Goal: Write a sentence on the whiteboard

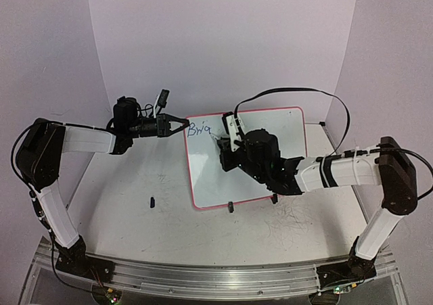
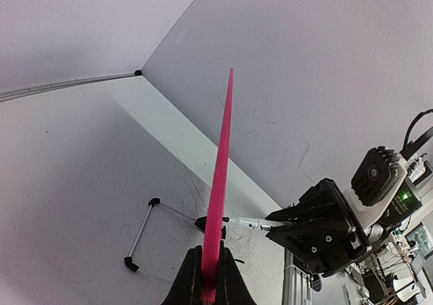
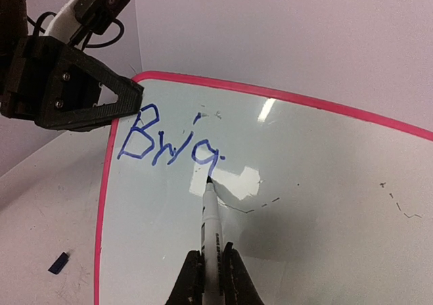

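1. Here, the whiteboard (image 1: pixel 206 176) lies at mid-tabletop (image 1: pixel 135 230) between the two arms, with its two black clip feet (image 1: pixel 231 207) at the near edge.
2. The left gripper (image 2: pixel 210 281) is closed on the red-pink rim at the board's far left corner, just beside the writing. It appears to steady the board against the pen's push.
3. The right gripper (image 3: pixel 211 274) is clamped narrow around a marker (image 3: pixel 210 224). The barrel runs out between the fingers, and the tip touches the board surface.
4. The sentence (image 3: pixel 169 143) at present reads "Brig" in blue, along the top left of the board. The tip rests at the foot of the last letter's tail.
5. A small dark blue piece, probably the cap (image 1: pixel 153 201), lies on the tabletop to the left of the board and well apart from it.
6. Step in hand, as judged: writing, early in the first word. Most of the board to the right of the letters is bare apart from faint grey marks.
7. Next move, as judged: lift the tip just clear, shift it rightward beside the last letter, and set it down at the same line height. Pressure should be light and even, so that strokes neither skip nor drag the board. The left gripper's hold should not loosen while strokes are made.
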Available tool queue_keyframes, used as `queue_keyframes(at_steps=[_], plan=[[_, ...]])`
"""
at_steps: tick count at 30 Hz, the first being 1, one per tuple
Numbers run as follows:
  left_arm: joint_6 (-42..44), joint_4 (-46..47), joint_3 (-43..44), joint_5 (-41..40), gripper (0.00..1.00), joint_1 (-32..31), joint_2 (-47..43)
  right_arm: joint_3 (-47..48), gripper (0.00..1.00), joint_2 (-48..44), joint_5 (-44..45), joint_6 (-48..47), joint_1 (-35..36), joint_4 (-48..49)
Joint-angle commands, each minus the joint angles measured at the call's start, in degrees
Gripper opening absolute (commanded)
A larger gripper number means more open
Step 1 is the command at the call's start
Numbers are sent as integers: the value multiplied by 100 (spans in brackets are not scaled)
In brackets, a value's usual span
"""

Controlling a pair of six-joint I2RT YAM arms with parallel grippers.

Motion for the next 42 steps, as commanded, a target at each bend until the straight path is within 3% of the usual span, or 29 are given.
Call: queue_keyframes(at_steps=[1,9,17,25,42], plan=[[-123,97,-15,79,0,-15,-52,-181,0,-161,40,183,10,-258],[-117,100,-11,82,0,-27,-55,-308,0,-202,-13,284,114,-311],[-109,101,-20,70,0,-40,-37,250,0,101,-166,185,131,-300],[-122,103,-8,86,0,-42,-11,146,0,-565,-277,246,-74,-167],[-117,101,-6,87,0,-43,-9,646,0,-195,-286,-3,-229,-139]])
